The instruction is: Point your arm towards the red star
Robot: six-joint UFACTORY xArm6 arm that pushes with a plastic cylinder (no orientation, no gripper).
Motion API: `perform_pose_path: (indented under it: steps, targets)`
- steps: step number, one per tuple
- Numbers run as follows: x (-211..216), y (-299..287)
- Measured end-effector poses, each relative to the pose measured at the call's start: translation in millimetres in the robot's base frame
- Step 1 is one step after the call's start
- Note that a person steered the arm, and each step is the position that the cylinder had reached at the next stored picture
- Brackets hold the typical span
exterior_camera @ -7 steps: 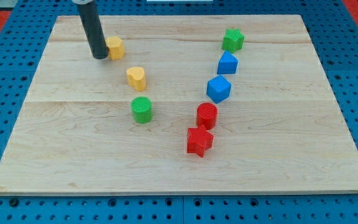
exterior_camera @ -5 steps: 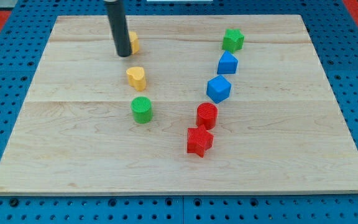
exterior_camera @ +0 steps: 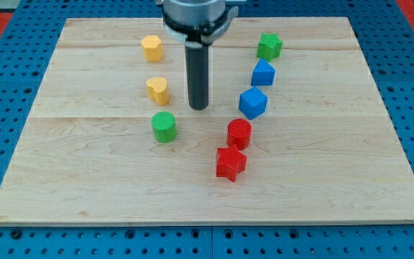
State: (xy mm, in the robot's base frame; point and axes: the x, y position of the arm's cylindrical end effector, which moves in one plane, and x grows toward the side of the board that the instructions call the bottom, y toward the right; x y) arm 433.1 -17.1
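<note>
Moved from yellow hexagon (exterior_camera: 152,47) rightward and down; my tip (exterior_camera: 198,107) now between yellow heart (exterior_camera: 157,90) and blue hexagon (exterior_camera: 253,103), above red star (exterior_camera: 230,162); no hand fitted.

Red star (exterior_camera: 230,162), red cyl (exterior_camera: 239,134) (ribbed); wood-grain board (exterior_camera: 85,165), dark rod (exterior_camera: 198,75).

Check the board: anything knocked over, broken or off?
Nothing stands out. All eight blocks sit flat on the board, none stacked or tipped. My tip touches no block; it is above and to the view's left of the red star.
</note>
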Motion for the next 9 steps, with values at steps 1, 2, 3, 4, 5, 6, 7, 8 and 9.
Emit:
perform_pose_path:
  steps: [1,2,3,4,5,6,7,8,9]
  targets:
    - [35,0]
    - [65,-3]
    - [96,-18]
    - [150,-19]
    - [169,19]
    - [168,72]
    - [148,94]
    - [127,79]
    - [123,54]
